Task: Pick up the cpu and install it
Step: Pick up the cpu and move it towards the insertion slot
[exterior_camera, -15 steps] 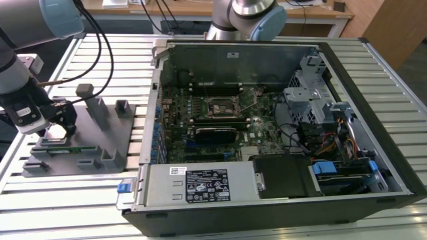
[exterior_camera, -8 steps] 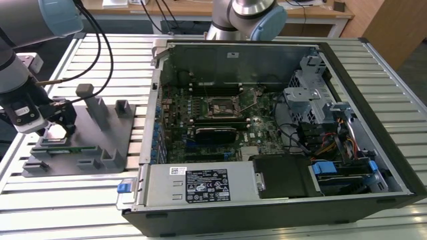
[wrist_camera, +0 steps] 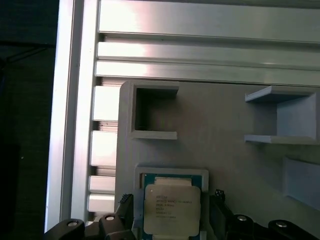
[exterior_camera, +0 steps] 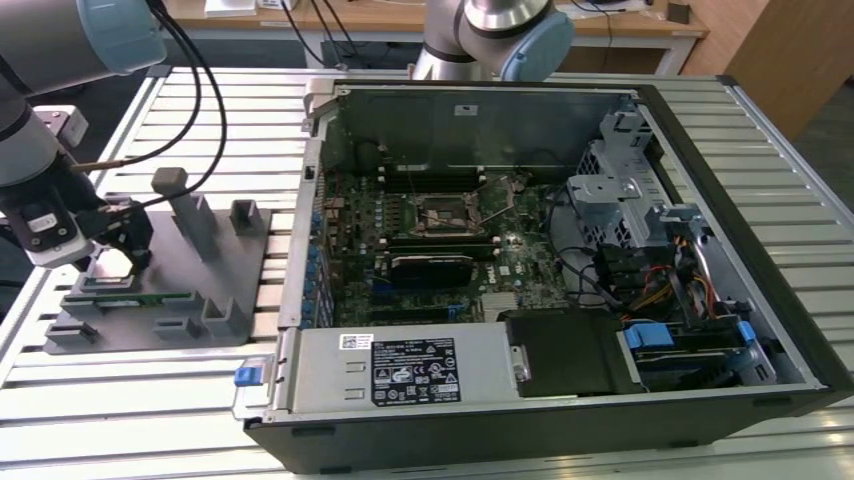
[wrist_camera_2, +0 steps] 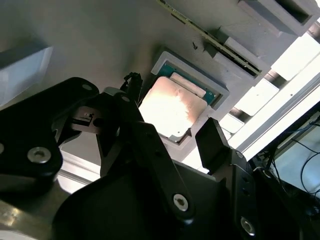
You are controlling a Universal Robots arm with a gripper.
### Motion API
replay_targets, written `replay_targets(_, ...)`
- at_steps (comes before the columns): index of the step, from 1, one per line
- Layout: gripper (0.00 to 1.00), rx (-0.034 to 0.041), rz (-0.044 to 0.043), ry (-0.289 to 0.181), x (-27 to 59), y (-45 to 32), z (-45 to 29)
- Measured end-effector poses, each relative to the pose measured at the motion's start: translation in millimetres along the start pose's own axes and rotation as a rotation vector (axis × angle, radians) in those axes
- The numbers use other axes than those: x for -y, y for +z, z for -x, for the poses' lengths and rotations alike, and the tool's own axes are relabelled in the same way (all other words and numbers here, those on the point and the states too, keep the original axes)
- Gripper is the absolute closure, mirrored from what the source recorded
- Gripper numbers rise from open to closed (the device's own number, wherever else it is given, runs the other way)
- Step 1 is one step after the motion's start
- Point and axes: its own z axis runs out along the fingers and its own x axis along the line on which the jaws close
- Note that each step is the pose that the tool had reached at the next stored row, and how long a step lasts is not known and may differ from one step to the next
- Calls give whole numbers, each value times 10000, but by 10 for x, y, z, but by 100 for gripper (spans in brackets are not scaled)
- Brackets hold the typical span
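The cpu (wrist_camera: 171,200), a small square chip with a silvery top, lies flat in a shallow square recess of the grey fixture plate (wrist_camera: 225,130). In the second wrist view the cpu (wrist_camera_2: 170,105) glares pale under the light. My gripper (wrist_camera: 171,216) hovers right over it, open, with one black finger (wrist_camera: 126,206) on each side of the chip and a small gap to its edges. In the exterior view the gripper (exterior_camera: 127,250) hangs above the fixture plate (exterior_camera: 200,290) at that view's left, well apart from the motherboard's socket (exterior_camera: 447,210).
The open computer case (exterior_camera: 694,170) fills the middle and right of the exterior view. A green memory stick (exterior_camera: 127,297) lies on the fixture plate among upright grey holders (exterior_camera: 187,215). The slatted aluminium table (exterior_camera: 120,400) carries everything, and arm cables (exterior_camera: 200,80) hang over its left.
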Motion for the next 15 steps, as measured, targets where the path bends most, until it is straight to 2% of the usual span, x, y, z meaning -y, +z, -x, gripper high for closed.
replay_targets(15, 31, 13, -53, 354, 0, 0, 2)
